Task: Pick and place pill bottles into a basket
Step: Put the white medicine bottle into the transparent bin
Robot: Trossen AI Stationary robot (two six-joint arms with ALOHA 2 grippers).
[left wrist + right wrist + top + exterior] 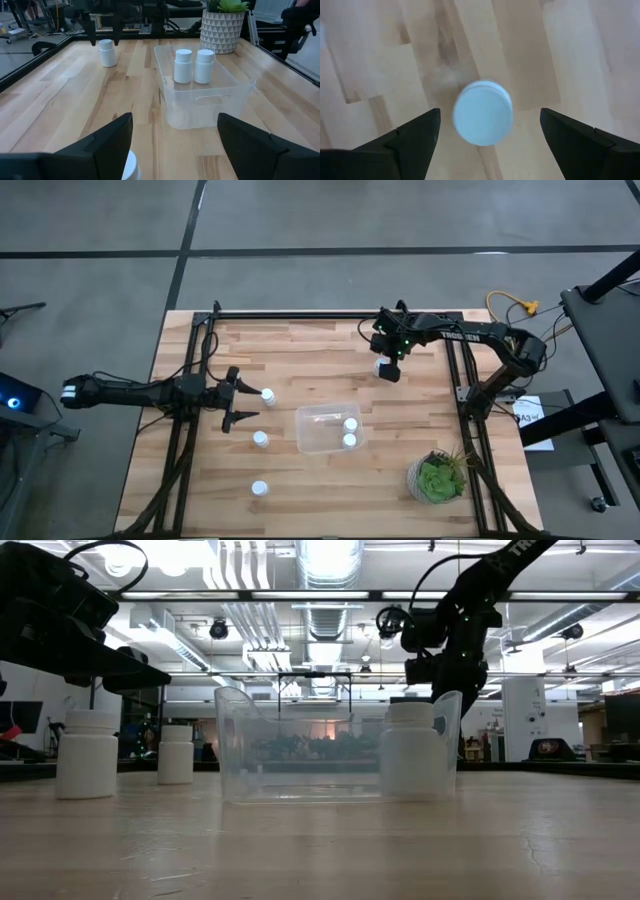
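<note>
I have the right hand (487, 137) poised straight above a pill bottle (482, 113) standing upright on the tabletop (300, 345) near the far edge, so its long axis runs up toward the wrist and only the round cap faces me. The fingers are spread wide on either side of it, touching nothing; a plain drop looks like all the grasp needs. The basket (328, 429) sits well apart from this bottle, toward the near side, with two bottles (350, 432) already in it. My left hand (243, 396) is low by the left side, fingers also apart and empty, with another bottle (268, 395) just beyond its tips. Two more bottles (260, 464) stand loose left of the basket
</note>
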